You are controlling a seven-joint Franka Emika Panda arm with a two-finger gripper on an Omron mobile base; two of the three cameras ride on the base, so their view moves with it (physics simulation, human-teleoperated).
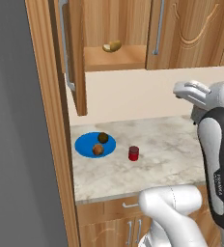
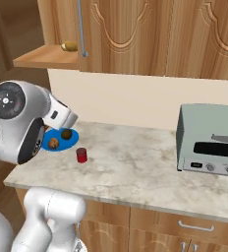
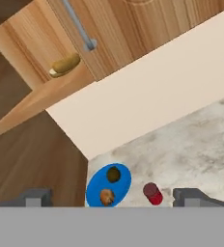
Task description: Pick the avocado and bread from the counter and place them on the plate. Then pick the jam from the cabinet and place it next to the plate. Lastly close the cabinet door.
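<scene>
The blue plate (image 1: 85, 144) lies at the left end of the counter (image 1: 172, 144). On it rest the dark olive avocado (image 1: 103, 137) and the orange-brown bread (image 1: 98, 150). Just right of the plate, the red jam jar (image 1: 133, 153) stands upright on the stone. The cabinet (image 1: 115, 58) above has its left door (image 1: 75, 58) swung open. High over the counter and back from these things, my gripper (image 3: 113, 197) is open, its fingertips (image 3: 36, 197) wide apart and holding nothing. In the hand view the plate (image 3: 121, 185), avocado (image 3: 113, 174), bread (image 3: 106, 196) and jam (image 3: 153, 193) lie far below.
A yellowish-tan lump (image 1: 112, 46) lies on the cabinet shelf. A grey toaster oven (image 2: 209, 142) stands at the counter's right end. A tall wooden panel (image 1: 51, 144) borders the counter on the left. My own arm (image 2: 17, 123) hides part of the plate (image 2: 69, 140) in the right base view.
</scene>
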